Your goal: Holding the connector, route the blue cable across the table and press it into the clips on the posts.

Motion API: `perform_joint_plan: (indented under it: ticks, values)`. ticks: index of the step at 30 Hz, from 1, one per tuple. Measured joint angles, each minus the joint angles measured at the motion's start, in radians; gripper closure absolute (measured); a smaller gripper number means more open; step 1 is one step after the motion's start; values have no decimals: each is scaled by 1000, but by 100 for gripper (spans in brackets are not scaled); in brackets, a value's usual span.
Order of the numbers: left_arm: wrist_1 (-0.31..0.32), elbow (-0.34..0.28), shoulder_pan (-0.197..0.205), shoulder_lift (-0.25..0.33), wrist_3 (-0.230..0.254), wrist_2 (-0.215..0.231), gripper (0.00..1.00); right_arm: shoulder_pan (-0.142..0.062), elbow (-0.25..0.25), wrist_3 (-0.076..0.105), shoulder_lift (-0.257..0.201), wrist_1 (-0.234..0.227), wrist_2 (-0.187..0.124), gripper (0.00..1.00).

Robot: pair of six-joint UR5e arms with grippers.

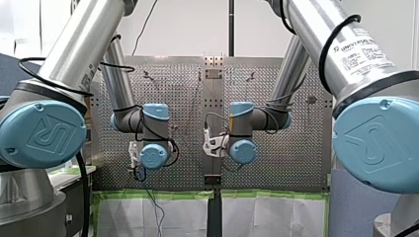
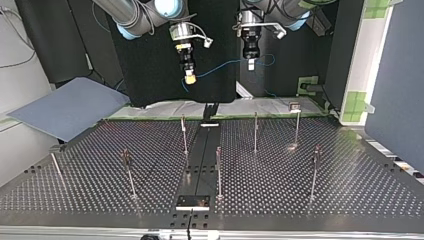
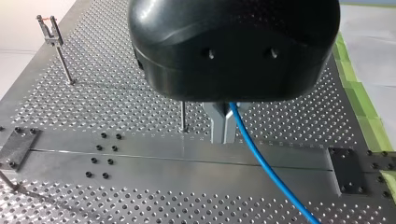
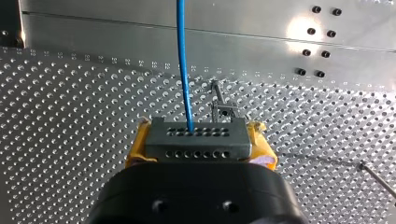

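Both grippers hang high above the perforated table. My right gripper, at the top view's left, has yellow pads shut on a grey connector with rows of holes. The blue cable leaves the connector and sags across to my left gripper. In the left wrist view the metal fingers of my left gripper are shut on the blue cable, which trails off beyond them. Below stand thin posts with clips.
More clip posts stand at the table's sides. A post with a clip lies under the connector. A dark plate sits on the centre rail. A grey sheet leans at the top view's left.
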Motion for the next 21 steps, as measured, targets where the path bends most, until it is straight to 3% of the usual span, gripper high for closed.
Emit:
perform_joint_plan:
  ticks: [9,21]
  values:
    - [-45,0,2,-26,4,-1,100,0,0,0,0,4,0,100]
    - [-56,-1,8,-21,10,-7,100,2,-2,-2,2,6,2,100]
